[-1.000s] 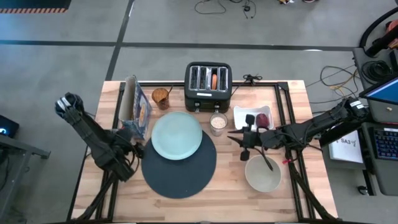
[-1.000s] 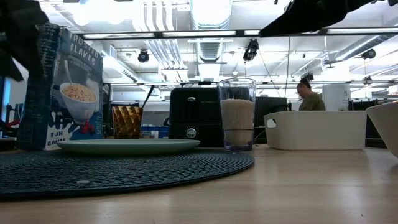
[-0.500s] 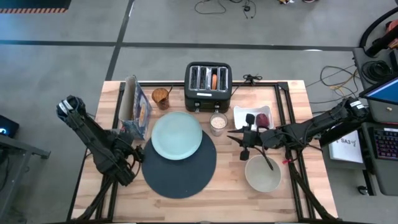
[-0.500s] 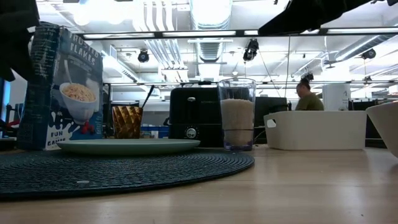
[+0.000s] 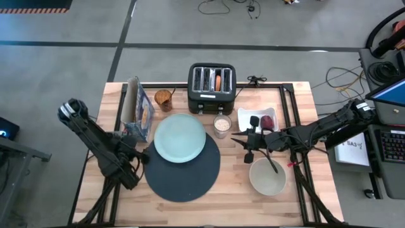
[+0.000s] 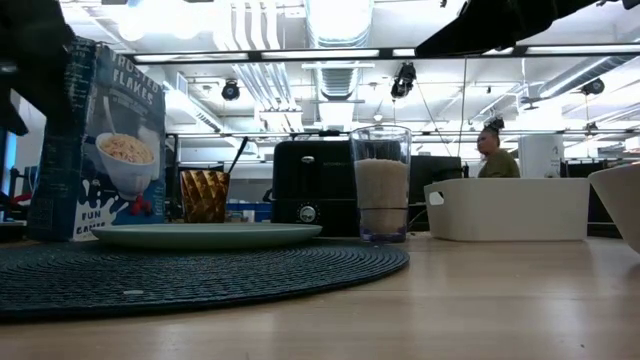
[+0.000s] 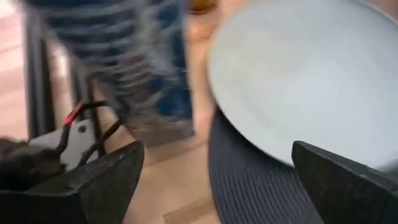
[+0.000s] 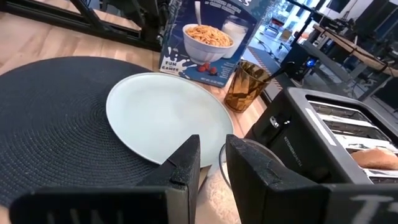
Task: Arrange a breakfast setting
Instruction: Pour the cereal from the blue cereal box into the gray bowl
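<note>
A light wooden table (image 5: 209, 190) with black rails along its edges stands on a grey floor crossed by dark lines, with cables lying behind it and a desk with a laptop at the right edge. On it a round dark-blue woven placemat (image 5: 182, 171) lies near the front, and a pale mint plate (image 5: 180, 137) sits partly on the mat's back edge, overhanging toward the rear. Just beside the plate stands a small clear glass of pale grains (image 5: 221, 125), and behind that a black four-slot toaster (image 5: 212, 87) with a bagel (image 5: 218, 82) in one slot. A white rectangular tray (image 5: 258, 120) to the right holds a small dark-red fruit (image 5: 267, 121). A beige bowl (image 5: 267, 177) with a black spoon (image 5: 271, 166) leaning in it sits at the front right. A blue cereal box (image 5: 140, 111) and an amber patterned glass (image 5: 164, 99) stand at the back left. The left gripper (image 5: 140, 158) hovers at the mat's left edge, fingers spread wide and holding nothing. The right gripper (image 5: 243, 142) hangs between the clear glass and the bowl, its fingers nearly together with a narrow gap and nothing between them. In the low view an open office with ceiling ducts and strip lights lies beyond the table, where a person (image 6: 497, 152) sits.
</note>
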Controlling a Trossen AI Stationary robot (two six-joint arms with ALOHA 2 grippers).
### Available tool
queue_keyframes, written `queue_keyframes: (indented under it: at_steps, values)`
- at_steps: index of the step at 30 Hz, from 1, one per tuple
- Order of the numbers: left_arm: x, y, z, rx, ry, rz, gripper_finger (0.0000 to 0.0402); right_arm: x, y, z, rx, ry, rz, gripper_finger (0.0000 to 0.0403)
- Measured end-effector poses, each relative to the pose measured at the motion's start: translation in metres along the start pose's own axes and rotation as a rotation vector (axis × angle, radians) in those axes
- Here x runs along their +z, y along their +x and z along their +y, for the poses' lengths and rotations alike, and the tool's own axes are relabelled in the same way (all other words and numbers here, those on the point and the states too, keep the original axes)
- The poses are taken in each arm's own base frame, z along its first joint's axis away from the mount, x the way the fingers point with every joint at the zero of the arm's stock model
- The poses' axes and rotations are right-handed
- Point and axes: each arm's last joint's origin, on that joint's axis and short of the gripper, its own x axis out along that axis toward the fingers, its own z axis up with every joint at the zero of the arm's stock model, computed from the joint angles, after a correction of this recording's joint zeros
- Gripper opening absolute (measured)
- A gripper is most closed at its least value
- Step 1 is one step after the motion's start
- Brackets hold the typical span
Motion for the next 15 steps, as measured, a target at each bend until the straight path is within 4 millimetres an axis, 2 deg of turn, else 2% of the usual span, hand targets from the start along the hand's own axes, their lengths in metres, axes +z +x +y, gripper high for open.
queue_keyframes:
  at_steps: [6,15]
  values:
    - [-0.010,0.021,0.001,0.081,-0.014,-0.053,0.0361,0.000,0.000,0.000,0.000,0.002,-0.003,0.0068]
    - [-0.021,0.041,-0.007,0.131,0.025,-0.177,0.0358,0.003,0.000,-0.001,-0.006,-0.002,-0.029,0.0068]
